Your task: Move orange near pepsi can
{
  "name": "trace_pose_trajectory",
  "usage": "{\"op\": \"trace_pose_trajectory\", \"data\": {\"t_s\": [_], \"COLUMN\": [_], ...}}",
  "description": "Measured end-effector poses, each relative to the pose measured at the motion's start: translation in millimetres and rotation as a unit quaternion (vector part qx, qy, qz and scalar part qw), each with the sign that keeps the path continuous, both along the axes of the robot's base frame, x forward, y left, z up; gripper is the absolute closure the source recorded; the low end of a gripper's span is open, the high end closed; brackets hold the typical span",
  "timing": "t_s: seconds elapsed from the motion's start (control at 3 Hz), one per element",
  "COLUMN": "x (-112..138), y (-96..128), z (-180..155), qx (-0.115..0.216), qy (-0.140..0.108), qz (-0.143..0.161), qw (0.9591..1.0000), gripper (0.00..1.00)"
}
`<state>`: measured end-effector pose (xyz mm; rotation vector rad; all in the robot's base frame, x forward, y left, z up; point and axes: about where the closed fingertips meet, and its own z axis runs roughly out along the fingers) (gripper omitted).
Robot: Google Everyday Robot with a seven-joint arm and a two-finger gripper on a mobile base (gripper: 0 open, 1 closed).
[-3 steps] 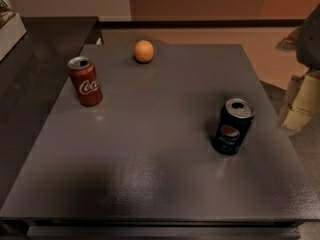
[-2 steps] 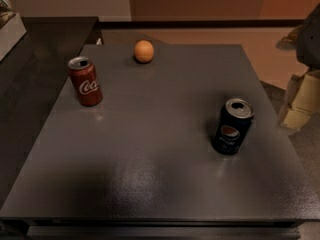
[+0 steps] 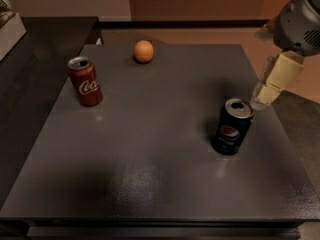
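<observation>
The orange [image 3: 143, 51] lies near the far edge of the dark grey table [image 3: 150, 149], left of centre. The pepsi can [image 3: 231, 126], dark navy with a silver top, stands upright on the right side of the table. The two are far apart. My gripper [image 3: 263, 96], cream-coloured under a grey wrist, hangs at the table's right edge, just right of and behind the pepsi can's top. It holds nothing and is far from the orange.
A red Coca-Cola can [image 3: 86, 81] stands upright on the left side of the table. A dark counter [image 3: 35, 49] adjoins the table on the left, with a white box [image 3: 10, 31] at its far left. Tan floor lies beyond the right edge.
My gripper has moved a little left, closer to the table's right edge and the pepsi can. The orange and both cans have not moved.
</observation>
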<state>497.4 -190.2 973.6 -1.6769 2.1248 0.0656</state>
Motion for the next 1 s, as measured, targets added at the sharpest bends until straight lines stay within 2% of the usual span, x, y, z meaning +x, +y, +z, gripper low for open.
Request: {"op": "trace_pose_trajectory", "data": {"t_s": [0.67, 1.0], "x": [64.5, 90.9], "y": [36.1, 58.8], "z": [5.9, 3.4], "qx": [0.061, 0.085], "qy": [-0.007, -0.018], "qz": [0.013, 0.009], "qw": [0.998, 0.9962], "gripper": [0.0, 0.0]}}
